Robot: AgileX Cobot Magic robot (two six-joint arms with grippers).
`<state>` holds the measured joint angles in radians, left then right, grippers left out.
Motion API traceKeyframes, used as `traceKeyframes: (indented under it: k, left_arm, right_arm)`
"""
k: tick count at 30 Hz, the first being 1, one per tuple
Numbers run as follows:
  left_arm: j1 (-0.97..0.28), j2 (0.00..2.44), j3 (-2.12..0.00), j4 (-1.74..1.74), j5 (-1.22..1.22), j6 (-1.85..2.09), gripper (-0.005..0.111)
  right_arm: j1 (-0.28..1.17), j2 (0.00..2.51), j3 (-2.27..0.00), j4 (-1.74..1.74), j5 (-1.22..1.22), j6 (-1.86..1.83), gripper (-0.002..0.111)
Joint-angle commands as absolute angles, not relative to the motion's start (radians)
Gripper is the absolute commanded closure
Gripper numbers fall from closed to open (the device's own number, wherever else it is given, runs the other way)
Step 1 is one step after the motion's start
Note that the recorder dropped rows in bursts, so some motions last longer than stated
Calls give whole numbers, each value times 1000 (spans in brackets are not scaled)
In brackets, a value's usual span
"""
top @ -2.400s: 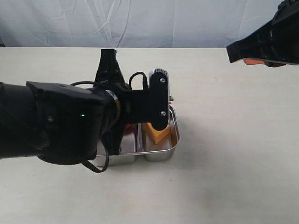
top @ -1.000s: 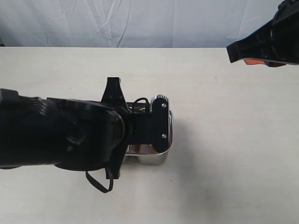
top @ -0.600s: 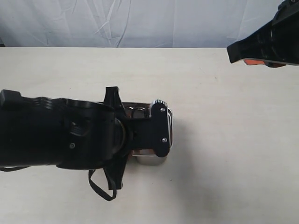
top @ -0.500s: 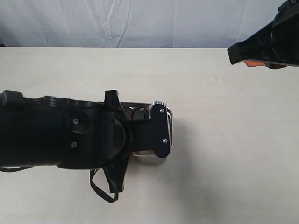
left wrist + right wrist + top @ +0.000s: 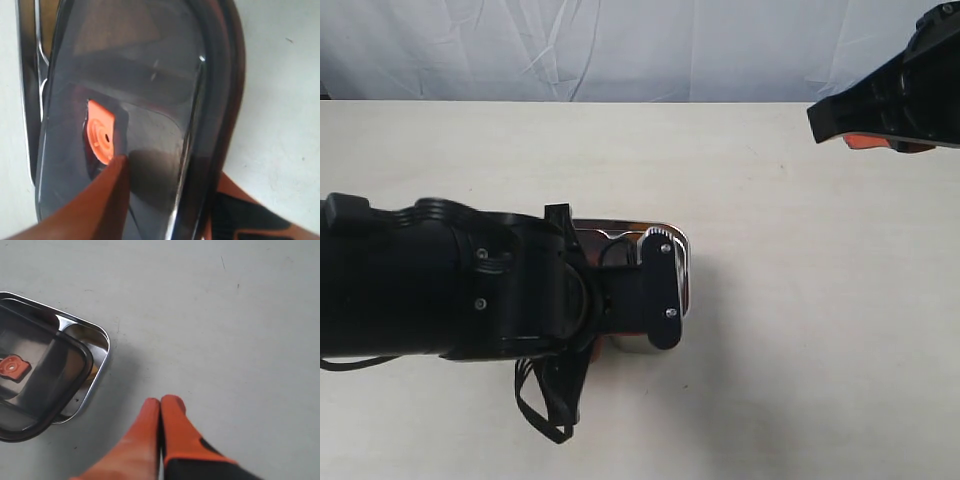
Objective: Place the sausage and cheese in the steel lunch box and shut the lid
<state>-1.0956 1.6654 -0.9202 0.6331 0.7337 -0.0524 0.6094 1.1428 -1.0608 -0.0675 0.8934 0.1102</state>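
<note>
Near the middle of the table [image 5: 800,350], the steel lunch box [image 5: 620,227] sits mostly hidden under the left arm [image 5: 440,290]. The lid [image 5: 140,100] lies over it but askew, so one corner of the box is uncovered in the right wrist view. The lid's orange tab [image 5: 100,131] faces up. Through the dark lid the sausage and the cheese cannot be made out. The left gripper [image 5: 170,170] is opening to let go of the lid at one edge: one orange finger [image 5: 105,195] lies on its top, just beside the tab, and the other is below the rim. The right gripper [image 5: 160,402] hangs over bare table at about two o'clock from the box, well apart from it, its fingers pressed together and holding nothing.
</note>
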Motion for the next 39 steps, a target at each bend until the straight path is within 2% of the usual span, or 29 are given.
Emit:
traceKeyframes:
  k: [1, 11, 17, 39]
  left_arm:
    - [-1099, 1671, -908, 489, 759, -40, 68]
    - [-1099, 1671, -908, 451, 759, 9, 68]
    - [-1099, 1671, -908, 406, 772, 28, 49]
    - [-1099, 1671, -910, 576, 789, -14, 49]
  right_arm:
    - [606, 1137, -1062, -66, 887, 109, 109]
    - [606, 1137, -1062, -54, 891, 109, 109]
    - [606, 1137, -1062, -54, 891, 109, 109]
    - [606, 1137, -1062, -44, 891, 107, 109]
